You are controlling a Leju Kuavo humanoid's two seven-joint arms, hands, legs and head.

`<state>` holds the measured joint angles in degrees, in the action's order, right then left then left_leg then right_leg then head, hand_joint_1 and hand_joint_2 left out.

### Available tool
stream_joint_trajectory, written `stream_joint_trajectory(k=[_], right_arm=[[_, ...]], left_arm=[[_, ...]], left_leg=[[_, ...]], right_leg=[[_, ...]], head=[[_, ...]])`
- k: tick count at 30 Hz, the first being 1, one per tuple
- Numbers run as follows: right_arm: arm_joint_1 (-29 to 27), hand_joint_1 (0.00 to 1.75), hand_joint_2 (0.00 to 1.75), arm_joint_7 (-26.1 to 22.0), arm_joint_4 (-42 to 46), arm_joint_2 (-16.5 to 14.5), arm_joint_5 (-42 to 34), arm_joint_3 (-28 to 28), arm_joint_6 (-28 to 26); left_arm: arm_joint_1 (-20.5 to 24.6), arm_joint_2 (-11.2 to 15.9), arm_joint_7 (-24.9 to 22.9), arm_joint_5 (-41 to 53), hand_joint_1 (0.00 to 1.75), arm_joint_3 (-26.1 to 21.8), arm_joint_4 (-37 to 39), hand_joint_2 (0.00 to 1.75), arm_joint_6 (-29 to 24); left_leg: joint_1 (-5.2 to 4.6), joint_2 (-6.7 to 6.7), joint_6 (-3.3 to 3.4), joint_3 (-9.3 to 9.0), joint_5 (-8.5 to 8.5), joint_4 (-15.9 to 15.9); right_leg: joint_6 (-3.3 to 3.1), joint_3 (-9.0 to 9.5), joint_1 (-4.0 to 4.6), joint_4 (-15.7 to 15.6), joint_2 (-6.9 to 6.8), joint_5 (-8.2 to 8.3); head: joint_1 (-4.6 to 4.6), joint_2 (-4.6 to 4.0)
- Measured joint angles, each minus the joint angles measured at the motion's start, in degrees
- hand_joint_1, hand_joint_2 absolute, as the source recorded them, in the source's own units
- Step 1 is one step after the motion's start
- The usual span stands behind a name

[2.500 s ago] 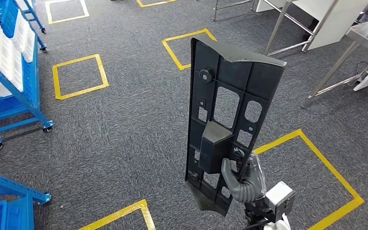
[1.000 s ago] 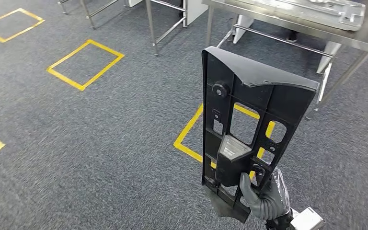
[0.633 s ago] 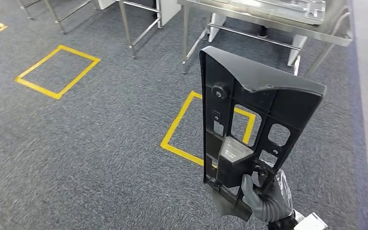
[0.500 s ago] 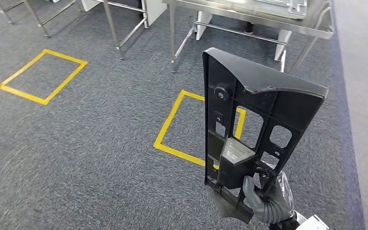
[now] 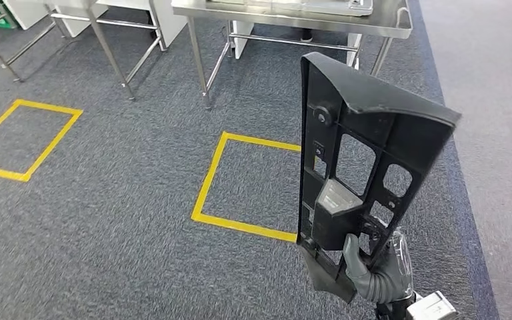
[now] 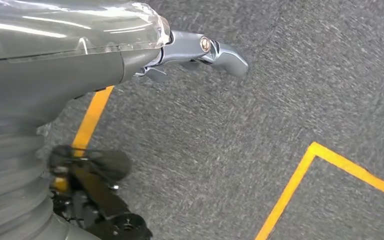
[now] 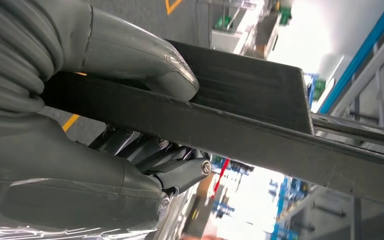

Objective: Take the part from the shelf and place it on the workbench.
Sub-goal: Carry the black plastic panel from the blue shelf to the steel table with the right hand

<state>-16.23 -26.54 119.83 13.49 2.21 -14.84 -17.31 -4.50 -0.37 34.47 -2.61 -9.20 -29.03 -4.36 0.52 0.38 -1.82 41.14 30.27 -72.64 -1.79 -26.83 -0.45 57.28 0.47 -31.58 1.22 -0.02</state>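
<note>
The part [image 5: 367, 133] is a long black plastic panel with cut-out windows, standing upright at the right of the head view. My right hand [image 5: 377, 273] grips its lower end from below. In the right wrist view the thumb [image 7: 145, 60] presses on one face of the part [image 7: 260, 135] and the darker fingers [image 7: 145, 150] wrap the other. The workbench [image 5: 273, 22] is a steel table straight ahead, beyond the part's top. My left hand [image 6: 195, 50] hangs over the carpet with nothing in it.
A yellow taped square [image 5: 207, 193] lies on the grey carpet between me and the workbench, a second one [image 5: 13, 173] at the left. Legs of another steel table [image 5: 107, 53] stand at the far left. A paler floor strip [image 5: 500, 100] runs along the right.
The camera has turned: the blue shelf has left the picture and the workbench has slid into view ahead and come closer. The part stays upright in my right hand.
</note>
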Motion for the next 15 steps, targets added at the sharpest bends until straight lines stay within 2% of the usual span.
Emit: stream_joint_trajectory(k=[1,2,3,4,5,7,8,9,10,11,13,14,15], right_arm=[[0.04,1.75,1.75,0.22,0.02,-0.09,-0.13,-0.01,-0.65],[0.12,1.75,1.75,0.44,0.04,-0.18,-0.21,0.0,-1.15],[0.3,1.75,1.75,0.62,0.11,-0.25,-0.25,0.05,-1.4],[0.51,1.75,1.75,0.79,0.23,-0.3,-0.26,0.16,-1.48],[0.71,1.75,1.75,0.98,0.39,-0.35,-0.26,0.31,-1.43],[1.15,1.75,1.75,1.28,0.73,-0.39,-0.27,0.64,-1.19],[1.4,1.75,1.75,1.34,0.84,-0.39,-0.28,0.78,-0.92],[1.74,1.75,1.75,1.37,0.89,-0.37,-0.32,0.88,-0.61],[2.1,1.75,1.75,1.37,0.86,-0.34,-0.37,0.97,-0.32],[2.43,1.75,1.75,1.37,0.78,-0.32,-0.45,1.04,-0.06],[2.95,1.75,1.75,1.52,0.49,-0.31,-0.67,1.17,0.24],[3.15,1.75,1.75,1.63,0.31,-0.31,-0.75,1.21,0.38],[3.33,1.75,1.75,1.76,0.12,-0.31,-0.79,1.23,0.47]], left_arm=[[-0.17,0.15,-0.09,0.13,0.0,0.02,-0.1,1.75,-0.13],[-0.27,0.37,-0.2,0.26,0.0,0.03,-0.15,1.75,-0.22],[-0.29,0.56,-0.26,0.32,0.0,0.04,-0.19,1.75,-0.32],[-0.27,0.75,-0.36,0.46,0.0,0.05,-0.22,1.75,-0.45],[-0.21,0.93,-0.47,0.66,0.0,0.08,-0.27,1.75,-0.61],[-0.16,1.14,-0.72,1.17,0.0,0.22,-0.37,1.75,-0.98],[-0.23,1.23,-0.97,1.4,0.0,0.34,-0.34,1.75,-1.17],[-0.3,1.3,-1.27,1.61,0.0,0.45,-0.17,1.75,-1.42],[-0.36,1.38,-1.56,1.77,0.0,0.54,0.17,1.75,-1.67],[-0.43,1.45,-1.77,1.87,0.0,0.58,0.65,1.75,-1.9],[-0.54,1.55,-1.78,1.88,0.0,0.73,2.0,1.75,-2.21],[-0.58,1.59,-1.64,1.73,0.0,0.8,2.8,1.75,-2.32],[-0.6,1.62,-1.4,1.53,0.0,0.85,3.64,1.75,-2.41]], left_leg=[[-0.01,-0.02,0.21,-0.68,-3.35,3.87],[-0.12,-0.1,0.48,-1.7,-5.76,7.33],[-0.28,-0.15,0.85,-2.79,-7.06,10.32],[-0.49,-0.18,1.28,-3.54,-7.18,11.95],[-0.67,-0.2,1.75,-4.09,-6.28,12.39],[-0.62,-0.2,2.63,-5.52,-5.31,13.92],[-0.46,-0.23,3.02,-6.66,-4.92,14.85],[-0.33,-0.26,3.3,-7.98,-4.54,15.79],[-0.21,-0.31,3.48,-9.43,-4.11,16.71],[-0.18,-0.32,3.6,-10.87,-3.56,17.5],[-0.15,-0.48,3.53,-14.0,-2.14,18.83],[-0.12,-0.59,3.44,-15.73,-1.25,19.36],[-0.07,-0.68,3.32,-17.53,-0.24,19.76]], right_leg=[[0.15,1.12,-0.01,-0.01,0.3,-0.86],[0.37,2.07,0.02,-0.1,0.51,-1.7],[0.69,2.77,0.04,-0.2,0.71,-2.4],[1.05,3.25,0.08,-0.54,0.84,-2.91],[1.48,3.62,0.1,-0.8,0.95,-3.01],[2.21,3.35,0.05,0.71,0.95,-1.61],[2.43,1.99,0.02,3.54,0.77,-0.1],[2.57,-0.29,-0.01,7.2,0.59,1.2],[2.7,-3.14,-0.08,11.08,0.38,1.7],[2.84,-6.01,-0.13,14.2,0.25,1.03],[3.22,-10.53,-0.3,16.48,0.16,-3.51],[3.31,-12.02,-0.38,15.82,0.09,-5.83],[3.37,-13.03,-0.44,14.07,-0.01,-6.97]], head=[[-0.01,0.0],[-0.02,0.0],[0.01,0.01],[0.02,0.01],[0.04,0.01],[0.06,0.01],[0.05,0.01],[0.02,0.01],[-0.01,0.01],[-0.03,0.01],[-0.04,0.0],[-0.04,0.0],[-0.05,0.0]])
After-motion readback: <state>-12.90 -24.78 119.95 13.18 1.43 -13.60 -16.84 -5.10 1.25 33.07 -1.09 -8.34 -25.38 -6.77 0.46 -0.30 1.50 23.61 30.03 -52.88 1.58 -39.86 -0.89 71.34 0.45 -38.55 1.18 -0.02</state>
